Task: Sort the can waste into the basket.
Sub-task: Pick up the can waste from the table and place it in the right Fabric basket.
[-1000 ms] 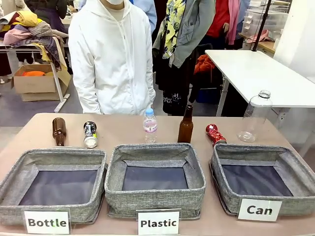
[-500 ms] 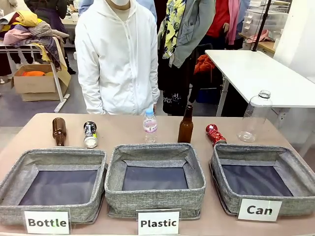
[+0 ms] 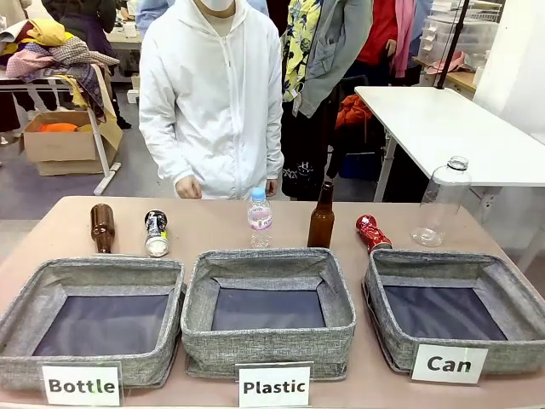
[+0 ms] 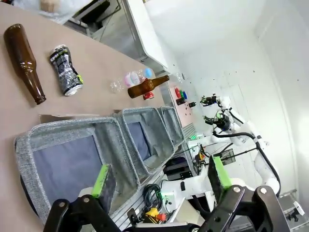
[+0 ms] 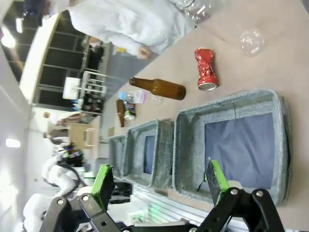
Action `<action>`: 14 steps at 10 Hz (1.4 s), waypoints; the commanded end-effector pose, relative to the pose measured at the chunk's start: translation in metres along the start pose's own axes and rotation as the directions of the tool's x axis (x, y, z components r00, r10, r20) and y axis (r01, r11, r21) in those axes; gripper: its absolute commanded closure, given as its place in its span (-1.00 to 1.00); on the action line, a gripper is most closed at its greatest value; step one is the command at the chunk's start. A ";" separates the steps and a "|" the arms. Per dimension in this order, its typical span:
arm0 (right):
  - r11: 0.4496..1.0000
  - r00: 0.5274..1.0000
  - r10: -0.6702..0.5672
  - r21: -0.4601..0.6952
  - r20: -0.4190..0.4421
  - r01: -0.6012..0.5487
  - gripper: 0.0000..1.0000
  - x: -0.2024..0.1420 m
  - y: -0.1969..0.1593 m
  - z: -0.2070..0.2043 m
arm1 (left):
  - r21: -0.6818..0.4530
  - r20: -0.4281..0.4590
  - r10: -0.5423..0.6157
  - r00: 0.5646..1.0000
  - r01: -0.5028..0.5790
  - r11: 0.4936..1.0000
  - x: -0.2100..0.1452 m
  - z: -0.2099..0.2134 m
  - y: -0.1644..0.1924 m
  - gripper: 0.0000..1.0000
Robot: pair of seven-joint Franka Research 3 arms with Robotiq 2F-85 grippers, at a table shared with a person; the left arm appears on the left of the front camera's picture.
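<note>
My left gripper (image 4: 159,166): jaws spread wide, green pads well apart, nothing between them. It hangs above the near edge of the table (image 3: 213,223). In the left wrist view the basket labelled "Bottle" (image 4: 72,128) lies at nine o'clock of the fingers. Beyond it, at eleven o'clock, the black can (image 4: 66,70) lies on its side on the bare tabletop. A brown glass bottle (image 4: 23,60) lies beside the can at ten o'clock, apart from it.

My right gripper (image 5: 158,169): jaws likewise spread wide and holding nothing. In the right wrist view the basket labelled "Can" (image 5: 188,145) sits at two o'clock, dark lining showing, with no can inside. The crushed red can (image 5: 206,69) lies at one o'clock, just outside the basket's far rim. An upright brown bottle (image 5: 158,88) stands at twelve o'clock.

Front view: three grey baskets in a row, "Bottle" (image 3: 94,271), "Plastic" (image 3: 268,256) and "Can" (image 3: 451,260). The crushed red can (image 3: 372,233) lies at eleven o'clock of the "Can" basket, just beside its corner. The black can (image 3: 156,233) lies at one o'clock of the "Bottle" basket, well apart from the "Can" basket. A small water bottle (image 3: 260,217) and a large clear bottle (image 3: 441,203) stand along the far side. A person (image 3: 213,94) in white stands at the table's twelve o'clock edge.
</note>
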State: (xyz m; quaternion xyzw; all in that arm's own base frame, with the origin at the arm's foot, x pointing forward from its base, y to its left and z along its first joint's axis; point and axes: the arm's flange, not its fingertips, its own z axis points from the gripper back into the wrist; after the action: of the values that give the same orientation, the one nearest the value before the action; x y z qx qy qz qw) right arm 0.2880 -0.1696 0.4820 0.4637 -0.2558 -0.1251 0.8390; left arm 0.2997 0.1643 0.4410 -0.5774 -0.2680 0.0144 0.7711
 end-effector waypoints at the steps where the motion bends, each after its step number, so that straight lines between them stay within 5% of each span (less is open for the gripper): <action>1: 0.973 0.992 0.127 -0.189 -0.023 -0.129 -1.00 -0.008 0.053 -0.027 | -0.004 -0.009 -0.023 1.000 0.023 1.000 -0.001 0.002 0.002 -1.00; 6: 0.717 0.836 0.452 -0.431 -0.312 -0.548 -1.00 -0.008 0.133 -0.158 | -0.004 -0.009 -0.023 1.000 0.023 1.000 -0.001 0.002 0.002 -1.00; 11: 0.710 0.818 0.479 -0.408 -0.318 -0.574 -1.00 -0.024 0.143 -0.165 | -0.004 -0.009 -0.023 1.000 0.023 1.000 -0.001 0.002 0.002 -1.00; 14: 0.605 0.767 0.516 -0.472 -0.380 -0.641 -1.00 -0.001 0.157 -0.211 | -0.004 -0.009 -0.023 1.000 0.023 1.000 -0.001 0.002 0.002 -1.00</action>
State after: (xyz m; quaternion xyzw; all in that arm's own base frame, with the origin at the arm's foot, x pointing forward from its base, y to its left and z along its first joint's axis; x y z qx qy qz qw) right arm 0.3703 0.0486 0.5176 0.1194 -0.2553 0.1385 0.9494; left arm 0.3002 0.1655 0.4397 -0.5768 -0.2667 0.0154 0.7719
